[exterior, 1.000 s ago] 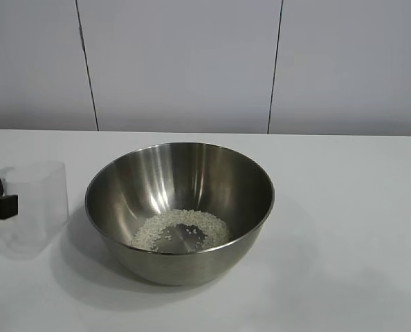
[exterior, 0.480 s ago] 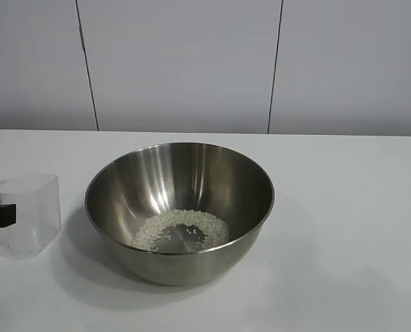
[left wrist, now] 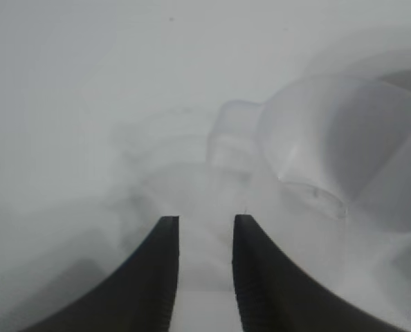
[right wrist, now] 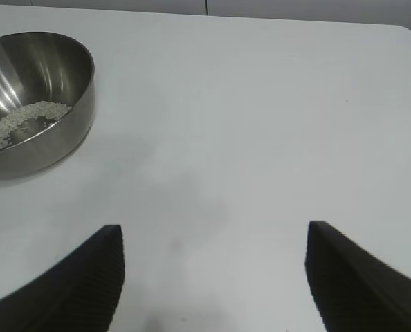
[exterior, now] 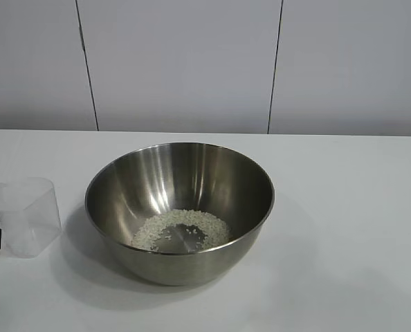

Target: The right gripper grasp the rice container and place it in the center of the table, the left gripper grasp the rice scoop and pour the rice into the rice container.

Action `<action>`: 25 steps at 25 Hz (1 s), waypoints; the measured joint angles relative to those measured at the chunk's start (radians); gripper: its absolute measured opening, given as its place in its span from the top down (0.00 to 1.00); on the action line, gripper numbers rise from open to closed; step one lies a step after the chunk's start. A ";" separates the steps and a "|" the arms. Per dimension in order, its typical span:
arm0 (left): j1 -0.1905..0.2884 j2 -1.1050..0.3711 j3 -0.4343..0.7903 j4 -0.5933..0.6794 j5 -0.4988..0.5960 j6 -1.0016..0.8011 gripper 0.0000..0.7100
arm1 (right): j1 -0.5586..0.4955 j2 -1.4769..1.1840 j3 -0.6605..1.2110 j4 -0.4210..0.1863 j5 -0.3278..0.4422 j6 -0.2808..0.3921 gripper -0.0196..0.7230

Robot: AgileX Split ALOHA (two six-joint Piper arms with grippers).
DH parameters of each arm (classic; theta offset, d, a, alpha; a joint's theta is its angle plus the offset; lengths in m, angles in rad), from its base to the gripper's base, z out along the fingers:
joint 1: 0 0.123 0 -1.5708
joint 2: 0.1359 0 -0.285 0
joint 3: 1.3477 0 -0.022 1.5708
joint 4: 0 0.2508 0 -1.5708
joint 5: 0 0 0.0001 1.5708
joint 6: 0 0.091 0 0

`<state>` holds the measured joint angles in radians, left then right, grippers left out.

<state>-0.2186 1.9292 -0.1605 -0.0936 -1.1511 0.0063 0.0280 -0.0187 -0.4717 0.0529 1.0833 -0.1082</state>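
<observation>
Steel bowl (exterior: 179, 211) at mid-tabletop with rice in it; clear cup (exterior: 27, 216) set down at its left.

White rice (exterior: 181, 229) lies in a ring on the bowl's bottom, and the bowl sits upright on the white tabletop (exterior: 344, 228). The empty plastic cup stands upright on the tabletop, near the bowl but apart from it. The left gripper (left wrist: 204, 238) is at the tabletop's left edge, just beside the cup; its jaws stand parted with nothing between them, the cup lying loose a little ahead of their tips. The right gripper (right wrist: 212, 266) hangs over bare tabletop well to the bowl's right, its jaws spread wide and empty, the bowl seen off to one side in its wrist view.
</observation>
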 joint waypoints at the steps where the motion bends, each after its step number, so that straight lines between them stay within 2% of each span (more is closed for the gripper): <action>1: 0.000 0.000 0.011 0.000 0.000 0.000 0.56 | 0.000 0.000 0.000 0.000 0.000 0.000 0.30; 3: 0.000 0.000 0.022 -0.010 0.000 0.000 0.46 | 0.000 0.000 0.000 0.000 0.000 0.000 0.30; 6: 0.000 0.000 0.023 -0.080 -0.001 -0.006 0.40 | 0.000 0.000 0.000 0.000 0.000 0.000 0.30; 12: 0.002 -0.002 0.018 -0.218 -0.001 -0.064 0.38 | 0.000 0.000 0.000 0.000 -0.001 0.000 0.30; 14: 0.026 -0.018 0.008 -0.224 0.000 -0.067 0.38 | 0.000 0.000 0.000 0.000 -0.001 0.000 0.30; 17: 0.116 -0.082 -0.014 -0.196 0.000 -0.075 0.38 | 0.000 0.000 0.000 0.000 -0.001 0.000 0.30; 21: 0.280 -0.214 -0.051 -0.061 0.005 -0.134 0.38 | 0.000 0.000 0.000 0.000 -0.001 0.000 0.30; 23: 0.352 -0.292 -0.092 0.033 0.074 -0.188 0.38 | 0.000 0.000 0.000 0.000 -0.001 0.000 0.30; 25: 0.399 -0.359 -0.148 0.141 0.230 -0.243 0.38 | 0.000 0.000 0.000 0.000 -0.001 0.000 0.30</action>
<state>0.1801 1.5698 -0.3090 0.0473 -0.9210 -0.2369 0.0280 -0.0187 -0.4717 0.0529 1.0822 -0.1082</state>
